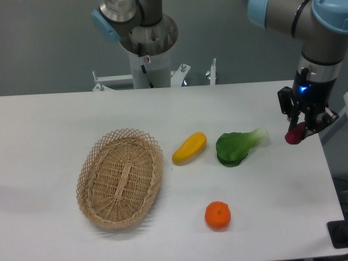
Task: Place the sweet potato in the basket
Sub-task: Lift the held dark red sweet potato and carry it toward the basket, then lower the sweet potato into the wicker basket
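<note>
Sweet potato pinched above the bench's right edge

The sweet potato (pixel 295 135), a small dark magenta lump, sits clamped in the gripper (pixel 302 130) fingers, lifted off the bench (pixel 49 125), partly hidden by them. The tan wicker basket (pixel 120 176) lies well apart at left.

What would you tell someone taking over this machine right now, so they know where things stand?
Gripper: shut on the sweet potato, held above the table's far right edge.
Basket: on the table's left side, nothing in it.
Between them lie a yellow vegetable, a green leafy vegetable and, nearer the front, an orange.
Done: sweet potato picked up.
Left: carry it leftward over the other items to the basket, lower it in, open the gripper.
</note>
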Available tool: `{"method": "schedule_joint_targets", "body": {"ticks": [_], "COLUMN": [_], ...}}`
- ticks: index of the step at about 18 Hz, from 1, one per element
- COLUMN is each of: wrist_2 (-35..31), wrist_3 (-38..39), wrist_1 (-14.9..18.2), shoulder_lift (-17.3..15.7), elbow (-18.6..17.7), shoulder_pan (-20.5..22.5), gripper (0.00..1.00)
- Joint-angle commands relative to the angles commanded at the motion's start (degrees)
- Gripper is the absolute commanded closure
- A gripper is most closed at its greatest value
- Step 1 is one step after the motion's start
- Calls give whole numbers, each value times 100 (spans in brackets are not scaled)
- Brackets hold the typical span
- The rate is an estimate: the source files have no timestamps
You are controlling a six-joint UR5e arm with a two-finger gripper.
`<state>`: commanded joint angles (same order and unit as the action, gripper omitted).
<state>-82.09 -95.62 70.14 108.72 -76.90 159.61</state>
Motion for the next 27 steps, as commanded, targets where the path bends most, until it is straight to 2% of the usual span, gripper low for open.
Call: {"method": "schedule_joint_targets", "body": {"ticks": [3,7,10,15,17,19,22,27], "wrist_2": [-18,26,35,9,-9,-9,-44,-456], "wrist_3": [17,447,973,2352,3134,3829,4682,5308], "wrist_1": [0,0,0,-44,-315,-631,-1097,-1897], "shoulder_lift": [-44,-132,-141,-141,-106,-114,-228,-352], "elbow": [-35,-70,-114,-237,-307,-561,-1123,-2126], "shoulder_pan": [-9,-131,-412,-1115,-1483,-1853,-2345,-3198], "gripper": [84,84,84,84,84,84,84,84]}}
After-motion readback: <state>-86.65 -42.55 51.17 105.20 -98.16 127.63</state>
